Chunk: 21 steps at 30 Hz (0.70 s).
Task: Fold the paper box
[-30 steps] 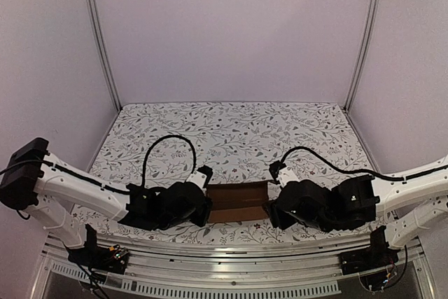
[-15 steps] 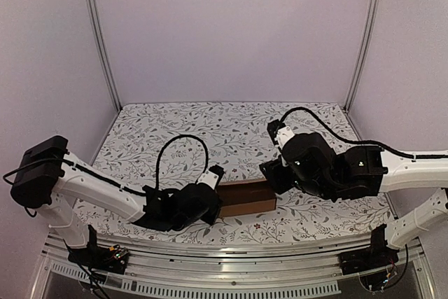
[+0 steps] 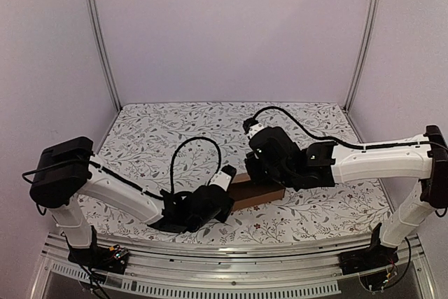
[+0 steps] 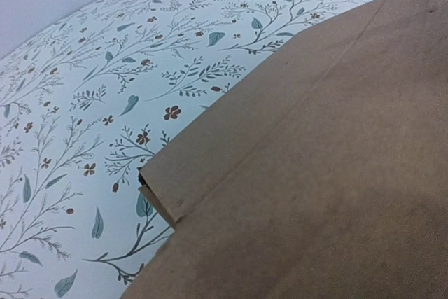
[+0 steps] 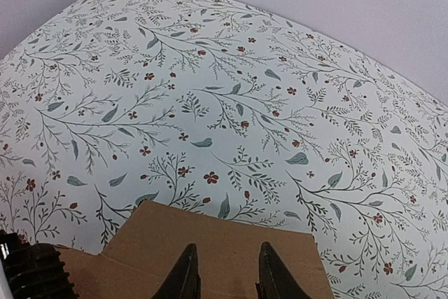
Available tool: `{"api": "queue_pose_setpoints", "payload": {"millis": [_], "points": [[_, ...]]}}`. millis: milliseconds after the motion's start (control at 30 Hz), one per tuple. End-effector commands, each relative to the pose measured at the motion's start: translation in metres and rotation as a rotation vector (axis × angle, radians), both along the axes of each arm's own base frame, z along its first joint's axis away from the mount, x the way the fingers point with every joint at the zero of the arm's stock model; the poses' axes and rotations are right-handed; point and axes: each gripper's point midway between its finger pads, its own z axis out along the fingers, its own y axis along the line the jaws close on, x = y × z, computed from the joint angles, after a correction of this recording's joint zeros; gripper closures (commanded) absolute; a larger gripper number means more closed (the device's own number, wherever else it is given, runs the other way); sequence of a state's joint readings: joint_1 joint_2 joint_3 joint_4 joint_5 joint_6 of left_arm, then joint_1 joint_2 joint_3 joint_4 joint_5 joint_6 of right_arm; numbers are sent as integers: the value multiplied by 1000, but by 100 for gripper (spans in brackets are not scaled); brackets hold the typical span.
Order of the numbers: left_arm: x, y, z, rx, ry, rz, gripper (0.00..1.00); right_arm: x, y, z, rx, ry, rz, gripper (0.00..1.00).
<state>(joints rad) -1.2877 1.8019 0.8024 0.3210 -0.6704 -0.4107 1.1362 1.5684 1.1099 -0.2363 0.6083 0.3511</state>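
The paper box (image 3: pixel 257 192) is lying on the desk (image 3: pixel 175 127), near the front edge and about midway across. The left gripper (image 3: pixel 227 198) is sitting against the box's left end. The right gripper (image 5: pixel 224 271) is hanging over the box's rear right part.

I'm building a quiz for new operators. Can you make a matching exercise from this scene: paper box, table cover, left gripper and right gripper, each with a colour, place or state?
Things:
1 paper box
2 table cover
3 left gripper
4 right gripper

Matches:
A leafy floral print
B slightly open, above the box
C plain brown
D at the box's left end in the top view

Pairs: 1-C, 2-A, 3-D, 4-B
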Motion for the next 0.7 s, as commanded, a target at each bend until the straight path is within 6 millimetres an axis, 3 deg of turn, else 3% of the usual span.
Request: {"api": "queue_pose_setpoints", "payload": {"millis": [0, 233, 667], "points": [[-3, -3, -17, 40, 14, -22, 100, 11, 10, -17, 11, -3, -3, 76], [-5, -5, -15, 23, 38, -20, 99, 13, 14, -49, -27, 32, -12, 82], [-16, 6, 3, -40, 114, -8, 64, 10, 12, -86, -53, 78, -24, 86]]}}
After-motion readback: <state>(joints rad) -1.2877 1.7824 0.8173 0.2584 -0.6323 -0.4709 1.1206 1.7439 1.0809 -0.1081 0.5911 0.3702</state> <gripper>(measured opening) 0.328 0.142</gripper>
